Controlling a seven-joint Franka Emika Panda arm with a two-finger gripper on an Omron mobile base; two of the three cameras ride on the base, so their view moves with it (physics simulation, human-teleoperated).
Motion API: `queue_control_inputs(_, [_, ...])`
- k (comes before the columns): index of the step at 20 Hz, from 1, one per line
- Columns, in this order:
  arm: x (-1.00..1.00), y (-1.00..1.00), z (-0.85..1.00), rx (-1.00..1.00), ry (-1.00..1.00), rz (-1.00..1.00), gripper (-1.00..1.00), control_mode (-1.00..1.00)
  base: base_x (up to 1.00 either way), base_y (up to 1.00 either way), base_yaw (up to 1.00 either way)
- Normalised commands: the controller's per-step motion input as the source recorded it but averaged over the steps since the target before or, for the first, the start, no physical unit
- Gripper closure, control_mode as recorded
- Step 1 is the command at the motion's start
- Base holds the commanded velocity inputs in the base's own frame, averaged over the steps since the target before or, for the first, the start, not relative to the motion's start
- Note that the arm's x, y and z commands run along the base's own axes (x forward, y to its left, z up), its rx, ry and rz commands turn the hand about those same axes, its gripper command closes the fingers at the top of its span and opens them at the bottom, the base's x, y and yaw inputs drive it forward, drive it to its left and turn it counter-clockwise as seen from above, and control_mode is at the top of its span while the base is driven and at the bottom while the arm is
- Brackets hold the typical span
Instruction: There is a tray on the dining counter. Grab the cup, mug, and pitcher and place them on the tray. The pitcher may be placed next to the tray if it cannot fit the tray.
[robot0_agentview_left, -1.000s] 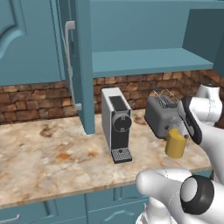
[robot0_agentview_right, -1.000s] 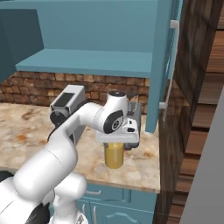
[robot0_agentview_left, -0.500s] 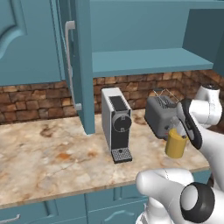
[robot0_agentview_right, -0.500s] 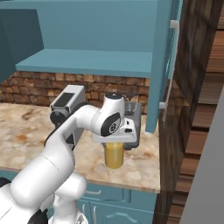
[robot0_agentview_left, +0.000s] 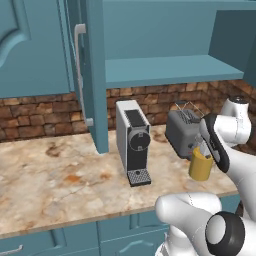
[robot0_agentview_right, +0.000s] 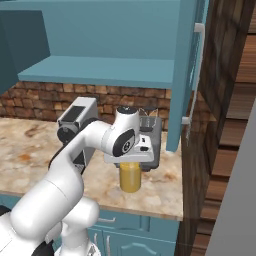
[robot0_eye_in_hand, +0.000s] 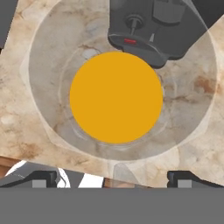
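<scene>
left base view: arm bent over the stone counter (robot0_agentview_left: 55, 180), hand pointing down right over the pitcher (robot0_agentview_left: 201, 166); jaws hidden behind the wrist. toaster (robot0_agentview_left: 183, 131) just behind the hand, coffee machine (robot0_agentview_left: 133, 142) well off to one side.

right base view: gripper (robot0_agentview_right: 131, 161) straight above the pitcher (robot0_agentview_right: 130, 177), fingertips hard to make out against the toaster (robot0_agentview_right: 152, 140).

hand view: looking straight down into the pitcher (robot0_eye_in_hand: 116, 97), orange disc centred, clear rim faint. fingertips (robot0_eye_in_hand: 187, 178) spread wide either side, released, gripping nothing. toaster (robot0_eye_in_hand: 155, 30) cut off at the top edge.
</scene>
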Motion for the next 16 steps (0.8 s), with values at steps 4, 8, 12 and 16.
queue_control_inputs(4, [0.00,0.00,0.00,0.00,0.00,0.02,-1.00,-1.00,0.00,0.00,0.00])
queue_control_inputs(8, [0.05,0.00,-0.02,0.00,0.00,0.00,-1.00,-1.00,0.00,0.00,0.00])
queue_control_inputs(12, [0.03,0.00,-0.12,0.00,-0.01,0.00,-1.00,-1.00,0.00,0.00,0.00])
queue_control_inputs(16, [0.04,0.00,-0.17,0.00,0.00,0.00,-1.00,-1.00,0.00,0.00,0.00])
